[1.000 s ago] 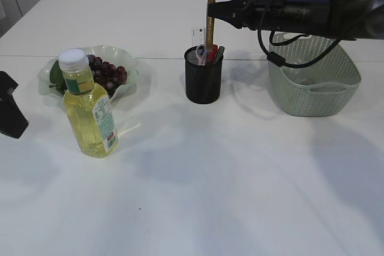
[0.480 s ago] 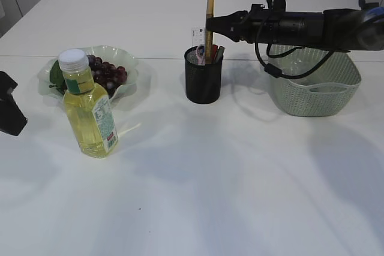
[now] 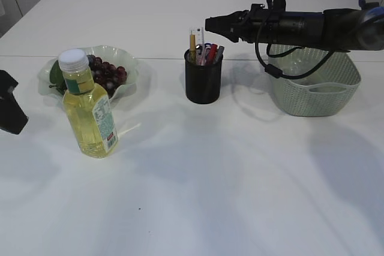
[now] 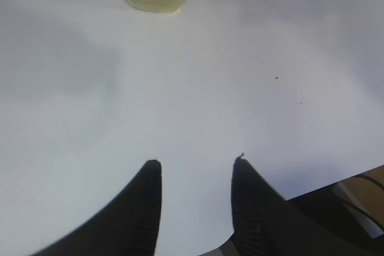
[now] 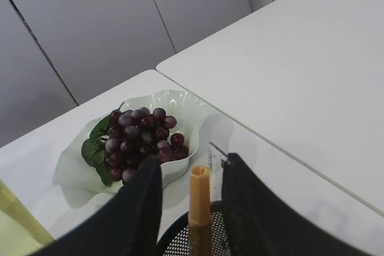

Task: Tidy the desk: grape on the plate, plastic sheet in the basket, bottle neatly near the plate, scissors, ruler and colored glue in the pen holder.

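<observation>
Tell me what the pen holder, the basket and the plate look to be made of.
Pen holder: likely black metal mesh; fine see-through grid on its wall, matte. Basket: probably molded plastic, pale green; regular perforated weave pattern and a cut-out handle. Plate: translucent glass or clear plastic, I cannot tell which; glossy wavy rim with a greenish tint.

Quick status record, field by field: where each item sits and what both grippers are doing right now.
grape: on the plate
bottle: upright, in front of the plate
pen holder: holds the ruler and other items
basket: right side; contents unclear
right gripper: open, above the pen holder, empty
left gripper: open, empty, well above the table
</observation>
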You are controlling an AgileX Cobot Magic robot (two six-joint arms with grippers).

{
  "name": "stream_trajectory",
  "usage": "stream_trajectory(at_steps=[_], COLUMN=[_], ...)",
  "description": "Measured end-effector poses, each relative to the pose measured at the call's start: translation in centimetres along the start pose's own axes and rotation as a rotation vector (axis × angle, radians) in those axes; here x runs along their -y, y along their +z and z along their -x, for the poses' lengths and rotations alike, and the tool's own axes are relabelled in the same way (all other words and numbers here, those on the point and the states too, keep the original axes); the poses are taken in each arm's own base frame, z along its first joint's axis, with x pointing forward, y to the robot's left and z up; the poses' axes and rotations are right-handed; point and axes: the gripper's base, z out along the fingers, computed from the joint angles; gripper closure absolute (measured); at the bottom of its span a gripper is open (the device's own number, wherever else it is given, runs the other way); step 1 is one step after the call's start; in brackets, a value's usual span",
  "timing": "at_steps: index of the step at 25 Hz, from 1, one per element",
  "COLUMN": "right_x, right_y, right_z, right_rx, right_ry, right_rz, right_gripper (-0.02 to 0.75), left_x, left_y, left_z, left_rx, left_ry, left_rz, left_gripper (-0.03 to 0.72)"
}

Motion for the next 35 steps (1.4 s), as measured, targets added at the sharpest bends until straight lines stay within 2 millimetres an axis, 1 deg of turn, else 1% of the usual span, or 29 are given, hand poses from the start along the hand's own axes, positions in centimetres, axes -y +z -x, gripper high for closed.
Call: stream_trajectory(at_steps=[2, 4, 5, 7, 9, 12, 13, 15, 17, 20, 24, 27, 31, 35], right_x=[0.0, 0.1, 0.1, -0.2, -1.0, -3.2, -3.9, -5.2, -6.2, -7.3, -7.9, -8.3, -9.0, -11.0], right_y=[0.0, -0.1, -0.1, -0.6, -1.2, -2.7, -3.3, -4.4, -5.5, -7.3, -9.4, -10.9, -12.6, -14.2], right_z=[0.1, 0.3, 0.7, 2.2, 3.9, 6.6, 7.6, 8.7, 9.4, 9.9, 10.6, 10.7, 9.7, 8.0], right_rx=[0.001, -0.001, -0.004, -0.019, -0.084, -0.227, -0.265, -0.365, -0.454, -0.585, -0.713, -0.808, -0.894, -0.947], right_ry=[0.009, 0.063, 0.102, 0.159, 0.184, 0.158, 0.174, 0.213, 0.277, 0.377, 0.355, 0.339, 0.354, 0.4], right_rz=[0.0, -0.019, -0.041, -0.09, -0.126, -0.164, -0.182, -0.229, -0.278, -0.391, -0.539, -0.631, -0.712, -0.719], right_gripper=[0.451, 0.449, 0.448, 0.447, 0.446, 0.446, 0.446, 0.446, 0.446, 0.446, 0.446, 0.446, 0.447, 0.447], left_x=[0.0, 0.0, 0.0, 0.0, 0.0, 0.0, 0.0, 0.0, 0.0, 0.0, 0.0, 0.0, -0.1, -0.2], left_y=[0.0, 0.0, 0.0, 0.0, 0.0, 0.0, 0.0, 0.0, 0.0, 0.0, 0.0, 0.0, 0.0, -0.1], left_z=[0.0, 0.0, 0.0, 0.0, 0.0, 0.1, 0.1, 0.1, 0.1, 0.4, 0.7, 0.7, 0.8, 0.4], left_rx=[0.0, 0.002, 0.002, 0.002, 0.002, 0.008, 0.008, 0.012, 0.016, 0.04, 0.072, 0.082, 0.085, 0.053], left_ry=[0.001, 0.001, 0.001, 0.001, 0.001, 0.001, 0.001, 0.001, 0.001, 0.001, 0.001, -0.003, -0.039, -0.052], left_rz=[0.0, 0.0, 0.0, 0.0, 0.0, 0.0, 0.0, 0.001, 0.001, 0.002, 0.004, 0.005, 0.007, 0.024], left_gripper=[0.399, 0.399, 0.399, 0.399, 0.399, 0.399, 0.399, 0.399, 0.399, 0.399, 0.399, 0.399, 0.399, 0.399])
